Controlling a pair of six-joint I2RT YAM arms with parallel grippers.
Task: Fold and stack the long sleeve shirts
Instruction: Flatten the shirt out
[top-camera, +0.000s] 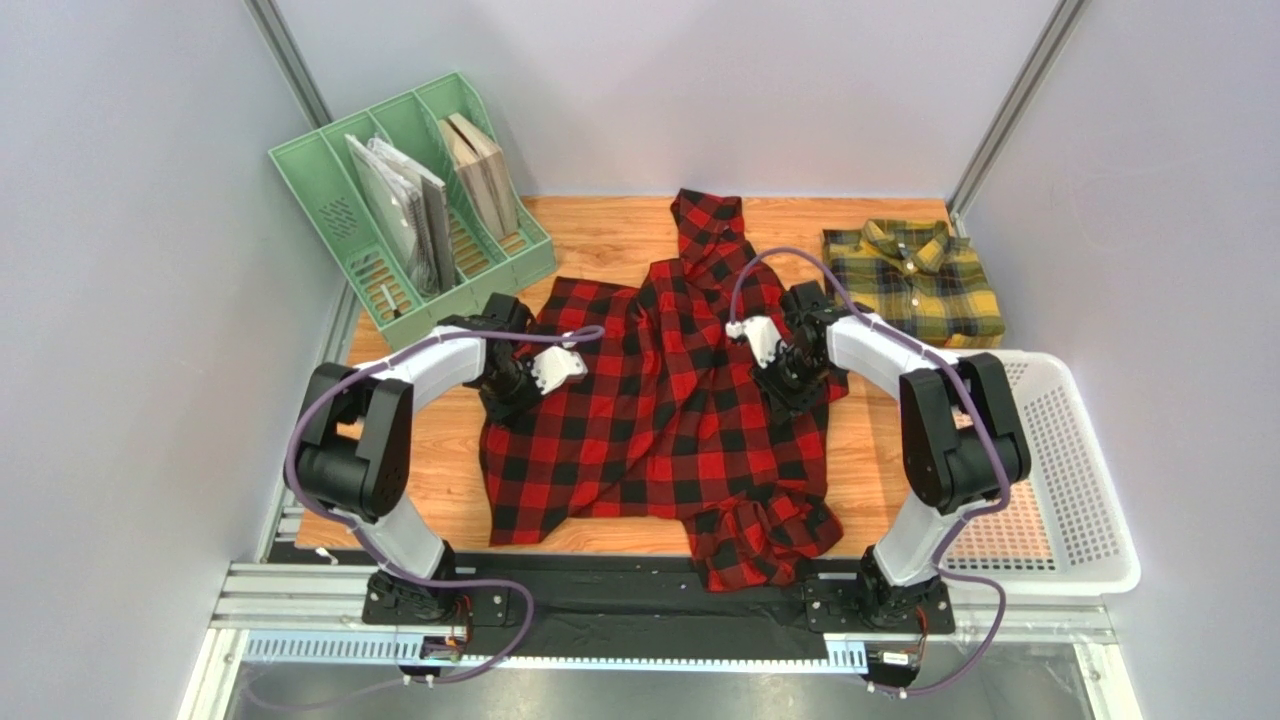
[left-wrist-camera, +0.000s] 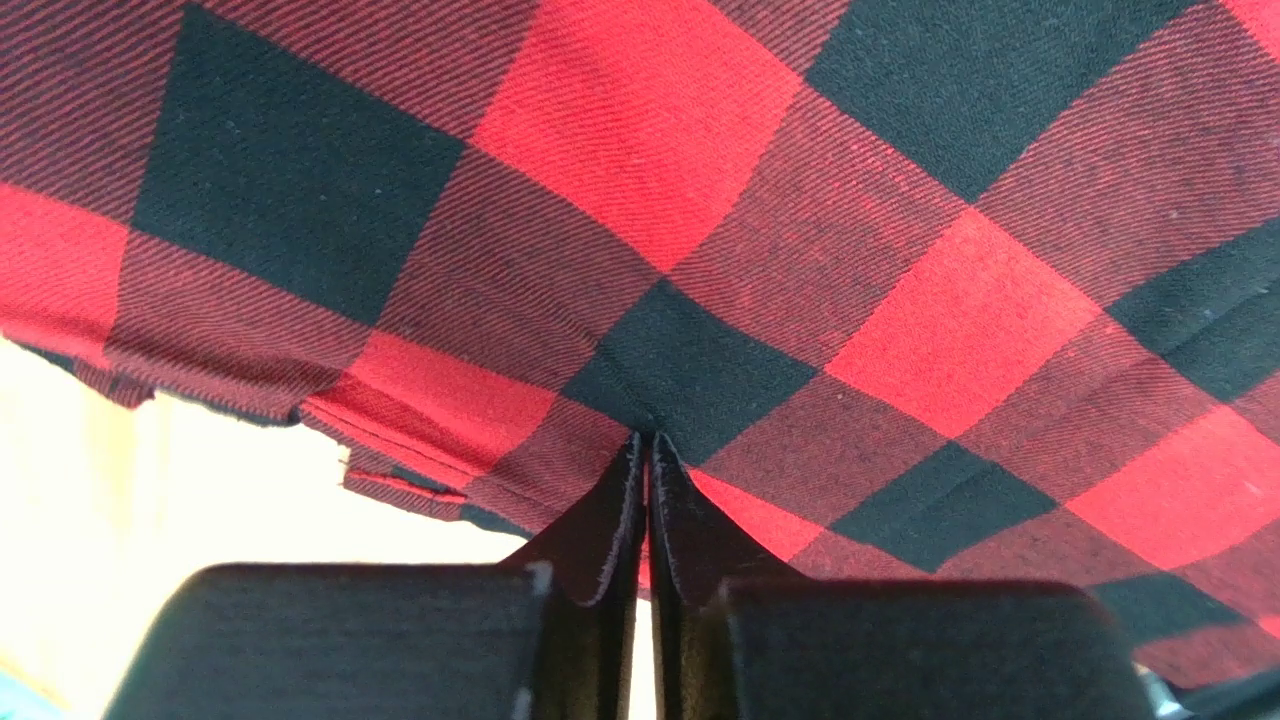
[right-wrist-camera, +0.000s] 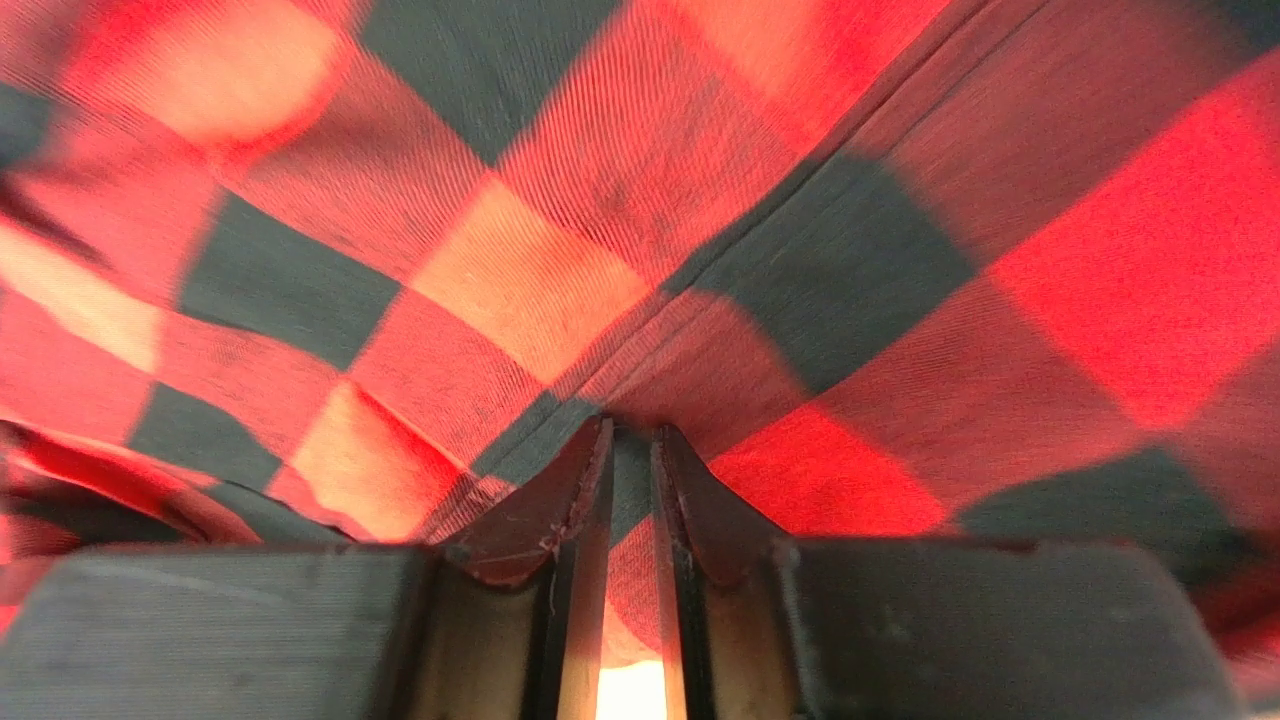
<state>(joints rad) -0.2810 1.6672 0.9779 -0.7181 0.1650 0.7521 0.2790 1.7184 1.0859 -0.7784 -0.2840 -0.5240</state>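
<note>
Overhead view of a wooden table (top-camera: 436, 465), two arms reaching inward. Between the two claws, spread out and rumpled: red shirt (top-camera: 661, 428), red-and-black check. One narrow part stretched away past the claws toward the far wall, another bunched up behind the right claw, toward the arm bases.

At the left claw (top-camera: 508, 387): down on the shirt's left edge, just inside the cloth border. Up close from its wrist: fingers (left-wrist-camera: 601, 518) pressed together almost tip to tip, a small pucker of red check nipped at the tips; holding the shirt. Left of the fingers, the shirt's hemmed edge, then bare pale table.

At the right claw (top-camera: 784, 383): down on the shirt's right edge. Up close from its wrist: fingers (right-wrist-camera: 579, 495) narrow, only a thin slot showing, a ridge of cloth drawn in between the tips; gripping the shirt too. From the tips, a seam running diagonally up and to the right.

Beyond the right claw and to its right, well apart, near the far right corner: yellow shirt (top-camera: 914, 281), folded flat, collar and buttons facing up, untouched. Further right of the right claw, past the arm's elbow: white basket (top-camera: 1085, 450) at the table's right edge. Far beyond the left claw, in the far left corner: green file rack (top-camera: 323, 173), flat items standing in its slots.
</note>
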